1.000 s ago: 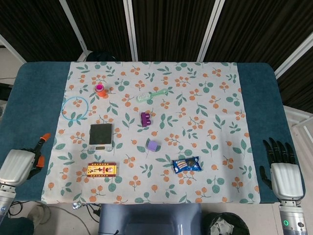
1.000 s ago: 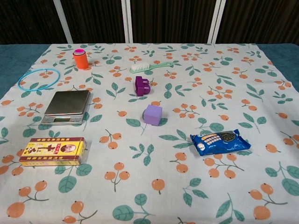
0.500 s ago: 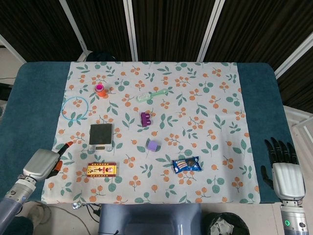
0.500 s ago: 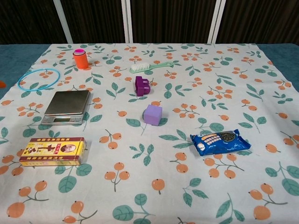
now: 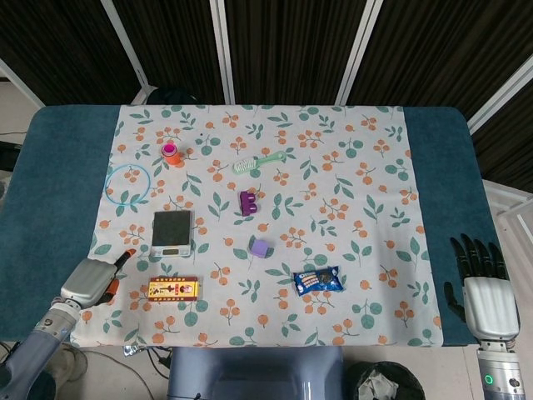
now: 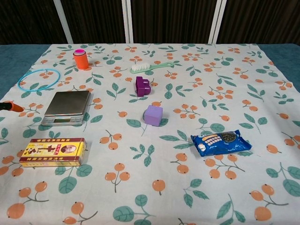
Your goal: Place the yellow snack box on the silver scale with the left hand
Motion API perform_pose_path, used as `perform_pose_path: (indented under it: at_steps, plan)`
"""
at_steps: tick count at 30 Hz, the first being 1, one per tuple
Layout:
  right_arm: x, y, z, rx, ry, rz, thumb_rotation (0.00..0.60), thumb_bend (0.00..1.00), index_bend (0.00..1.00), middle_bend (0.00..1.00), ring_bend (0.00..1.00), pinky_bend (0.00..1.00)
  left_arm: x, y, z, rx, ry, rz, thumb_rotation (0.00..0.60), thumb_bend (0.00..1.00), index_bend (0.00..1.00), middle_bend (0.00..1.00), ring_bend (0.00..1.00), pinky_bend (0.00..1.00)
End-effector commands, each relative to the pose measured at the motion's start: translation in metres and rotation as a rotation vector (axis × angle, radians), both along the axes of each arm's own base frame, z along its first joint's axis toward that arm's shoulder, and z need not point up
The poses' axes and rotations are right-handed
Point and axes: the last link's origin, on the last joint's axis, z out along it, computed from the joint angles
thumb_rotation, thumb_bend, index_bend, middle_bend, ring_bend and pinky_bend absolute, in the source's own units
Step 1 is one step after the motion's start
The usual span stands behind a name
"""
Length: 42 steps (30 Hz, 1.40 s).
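Observation:
The yellow snack box (image 5: 173, 288) (image 6: 53, 152) lies flat near the table's front left. Just behind it stands the silver scale (image 5: 171, 232) (image 6: 67, 107), its pan bare. My left hand (image 5: 93, 280) hovers left of the box, apart from it, holding nothing; only an orange fingertip (image 6: 10, 107) enters the chest view at the left edge. How its fingers lie is hard to read. My right hand (image 5: 480, 287) hovers past the table's right front corner with fingers spread, holding nothing.
A blue snack packet (image 5: 318, 280), a purple cube (image 5: 261, 247) and a purple toy (image 5: 247, 202) lie mid-table. Further back are a green brush (image 5: 259, 162), an orange-pink cup (image 5: 171, 153) and a blue ring (image 5: 128, 184).
My left hand has moved rightward and in over the tablecloth's left edge, closer to the yellow box. The right hand has barely shifted. No object moved.

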Motion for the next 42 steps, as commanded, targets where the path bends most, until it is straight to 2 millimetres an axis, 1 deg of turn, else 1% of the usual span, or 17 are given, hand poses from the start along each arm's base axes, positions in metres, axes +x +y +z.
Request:
perform_pose_path:
  at_steps: [1, 19, 42]
  plan:
    - [0.000, 0.000, 0.000, -0.001, 0.000, 0.001, 0.600, 0.51, 0.03, 0.07, 0.06, 0.03, 0.002, 0.002, -0.003, -0.004, -0.001, 0.002, 0.600, 0.61, 0.06, 0.77, 0.71, 0.73]
    - [-0.001, 0.000, 0.002, -0.007, -0.003, -0.001, 0.600, 0.51, 0.03, 0.07, 0.06, 0.03, 0.009, 0.012, -0.025, -0.050, 0.017, -0.016, 0.600, 0.61, 0.06, 0.77, 0.71, 0.73]
    - [-0.001, 0.000, 0.002, -0.006, -0.002, -0.006, 0.600, 0.51, 0.03, 0.07, 0.06, 0.03, 0.015, 0.015, -0.037, -0.063, 0.046, -0.022, 0.600, 0.61, 0.06, 0.77, 0.71, 0.73]
